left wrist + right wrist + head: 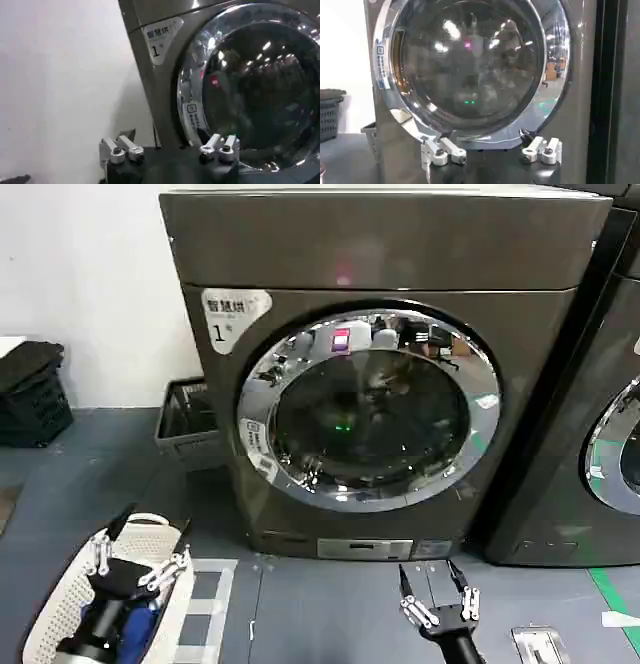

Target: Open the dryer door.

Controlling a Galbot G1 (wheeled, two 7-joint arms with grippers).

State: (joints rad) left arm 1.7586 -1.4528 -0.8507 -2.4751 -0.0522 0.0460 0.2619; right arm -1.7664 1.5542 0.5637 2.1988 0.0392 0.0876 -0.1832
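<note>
Facing the grey-brown machine with the white "1" sticker (232,314), the dryer door (368,409) sits shut and flush in its front, a wide chrome rim around dark glass, straight ahead and beyond both arms. The right tool (437,592) hangs low in front of the machine's base, just right of centre, fingers spread apart and holding nothing; in the right wrist view it (492,152) points at the door's lower rim. The left tool (138,558) waits near-left over a white laundry basket (55,614), also open and empty.

The door will likely feel heavy and rigid, swinging on a hinge rather than flexing, and the polished chrome looks slippery for a pinch. No handle or recess is clearly visible through the reflections; the best guess is to hook a finger behind one side edge of the rim and pull outward against the latch.
</note>
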